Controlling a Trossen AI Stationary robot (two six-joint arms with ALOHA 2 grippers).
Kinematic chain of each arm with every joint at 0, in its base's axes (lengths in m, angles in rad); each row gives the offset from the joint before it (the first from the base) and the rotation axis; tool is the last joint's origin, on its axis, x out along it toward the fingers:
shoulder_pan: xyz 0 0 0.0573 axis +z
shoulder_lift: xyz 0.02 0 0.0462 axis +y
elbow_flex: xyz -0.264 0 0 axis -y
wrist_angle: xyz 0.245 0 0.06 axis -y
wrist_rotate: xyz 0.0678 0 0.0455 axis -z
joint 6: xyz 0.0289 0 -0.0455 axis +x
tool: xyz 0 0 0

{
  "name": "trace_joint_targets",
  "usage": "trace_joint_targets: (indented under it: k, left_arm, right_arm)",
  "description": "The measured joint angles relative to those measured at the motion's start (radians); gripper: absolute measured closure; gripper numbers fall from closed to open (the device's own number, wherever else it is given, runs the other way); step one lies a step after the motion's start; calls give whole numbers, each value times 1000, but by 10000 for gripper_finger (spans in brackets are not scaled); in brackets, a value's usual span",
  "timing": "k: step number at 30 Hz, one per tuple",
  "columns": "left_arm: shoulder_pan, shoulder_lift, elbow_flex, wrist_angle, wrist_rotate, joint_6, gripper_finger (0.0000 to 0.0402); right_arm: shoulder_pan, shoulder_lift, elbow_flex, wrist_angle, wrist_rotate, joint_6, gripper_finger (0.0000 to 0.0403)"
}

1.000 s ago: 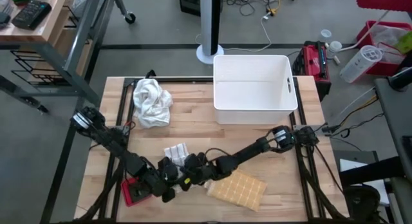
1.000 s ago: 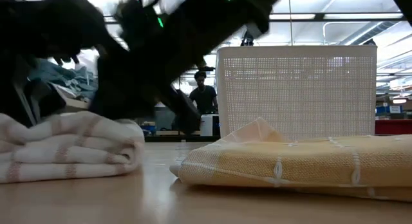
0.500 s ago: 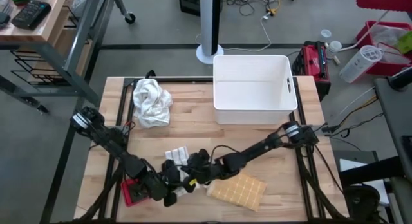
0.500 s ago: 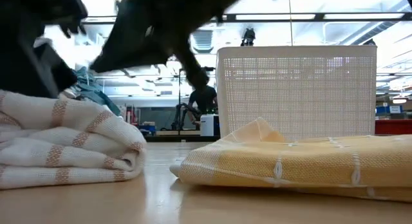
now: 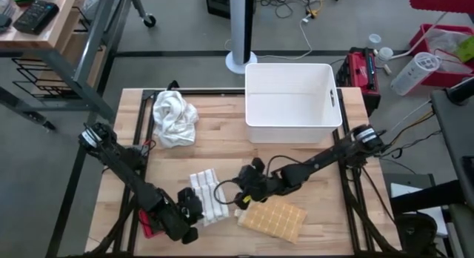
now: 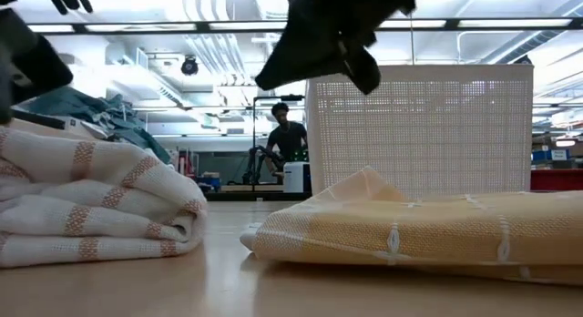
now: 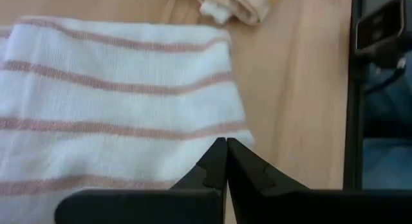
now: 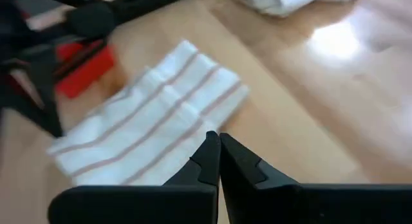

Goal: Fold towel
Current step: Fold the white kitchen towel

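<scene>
Both grippers (image 7: 226, 143) (image 8: 213, 139) closed, holding nothing, near striped towel (image 5: 208, 196); white bin (image 5: 292, 132) seemingly empty.

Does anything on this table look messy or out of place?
One thing: the white cloth near the table's far left corner lies in a crumpled heap, unfolded. The striped towel and the yellow towel lie folded flat near the front edge. The white bin stands upright.

I see the striped towel (image 5: 208, 198) lying folded near the table's (image 5: 222, 150) front edge, the waffle towel (image 5: 272, 219) just right of it. The bin (image 5: 292, 102) sits at the far right, the crumpled cloth (image 5: 175, 118) far left. My left gripper (image 5: 188, 216) sits left of the striped towel, my right gripper (image 5: 246, 185) at its right.
</scene>
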Motion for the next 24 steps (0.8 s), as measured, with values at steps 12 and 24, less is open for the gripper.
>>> trace_joint_targets:
  k: [12,24]
  left_arm:
    - [23,14,-25,98,-10,22,402]
    - [62,129,-29,167,161,10,402]
  right_arm:
    - [36,145,-129,569,-332,3,403]
    - [28,334,161,246,-394,-36,403]
